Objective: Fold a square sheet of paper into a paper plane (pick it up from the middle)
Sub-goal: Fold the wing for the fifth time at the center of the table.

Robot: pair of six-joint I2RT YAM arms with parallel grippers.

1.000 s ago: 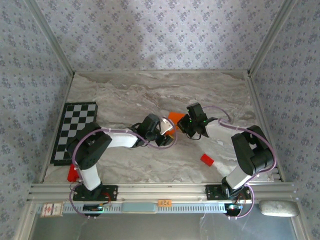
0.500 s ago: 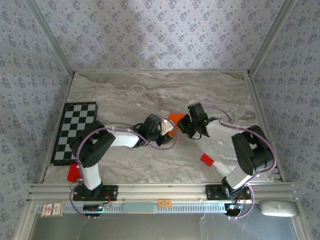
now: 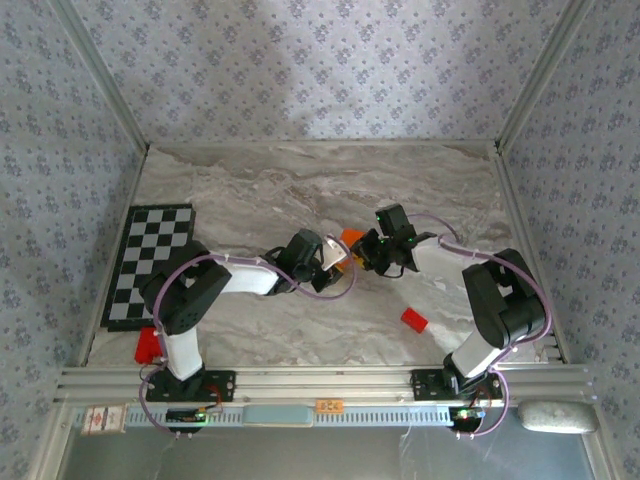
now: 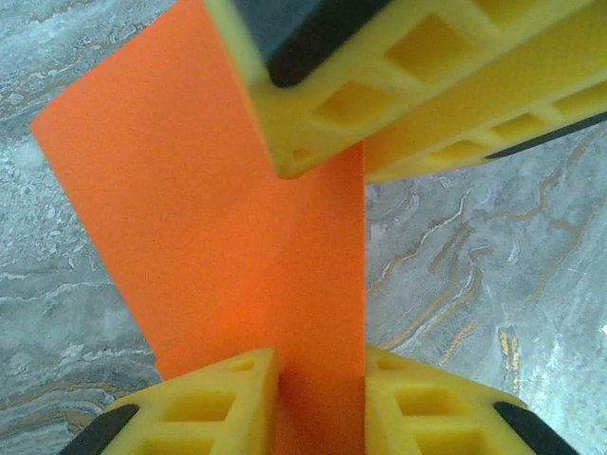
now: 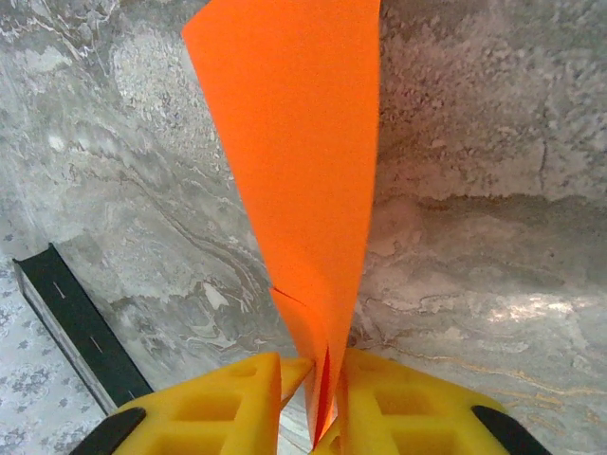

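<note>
The right hand (image 5: 318,370) is slightly open, its fingers either side of the folded orange paper's narrow end. The left hand (image 4: 321,370) faces it, fingers either side of the paper's other end; whether it grips cannot be told. Both arms reach inward over the middle of the surface (image 3: 250,190), the paper between them.

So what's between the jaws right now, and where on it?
The square sheet of paper, folded: the right gripper has its jaws parted around its narrow end; the left gripper has jaws either side of the other end, grip unclear.
</note>
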